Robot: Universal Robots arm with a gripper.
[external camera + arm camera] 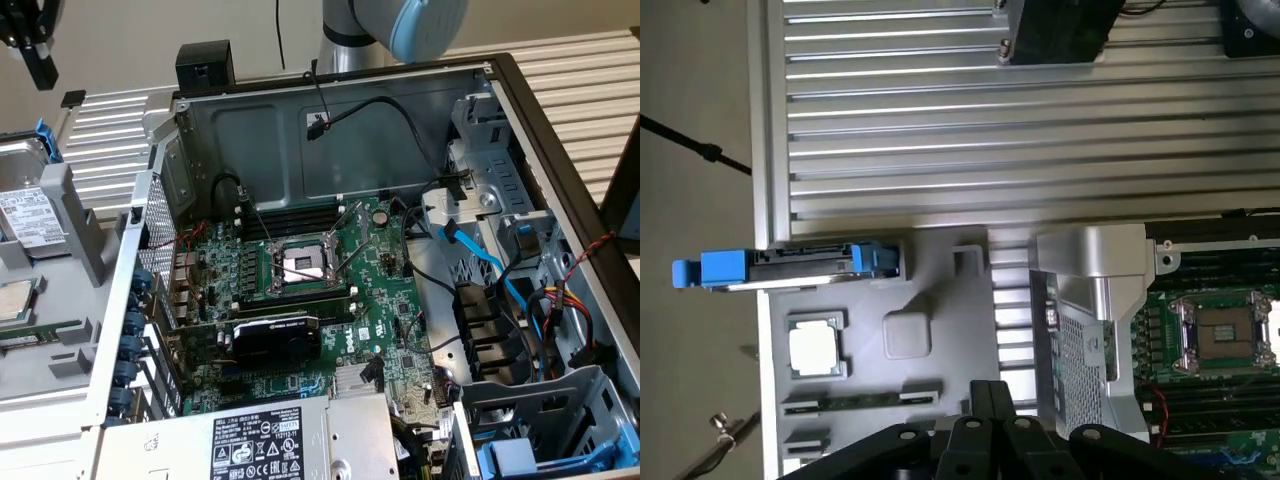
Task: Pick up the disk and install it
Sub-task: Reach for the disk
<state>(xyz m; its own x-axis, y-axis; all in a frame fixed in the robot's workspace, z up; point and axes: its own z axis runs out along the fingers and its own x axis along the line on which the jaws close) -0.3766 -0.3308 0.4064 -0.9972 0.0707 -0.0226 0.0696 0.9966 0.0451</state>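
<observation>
Pick-up step, not yet begun as I read it. My gripper (990, 395) is clenched and empty, hanging over the grey parts holder (870, 310) on the slatted bench (990, 130), touching nothing. The disk (805, 262) stands on edge in a slot at one end of that holder, untouched. Its blue frame (710, 270) sticks out past the holder's side. The processor chip (812, 348) sits in its own pocket just beside the disk and is not the target. The open computer case (270, 140) lies next to the holder, on the exterior view's right. The bay with blue plastic (520, 455) in the case corner is probably the install spot, but I can't confirm that. My judgement is that the grasp calls for parted fingers, centred over the disk's upper edge, squared to its flat faces and clear of the chip.
</observation>
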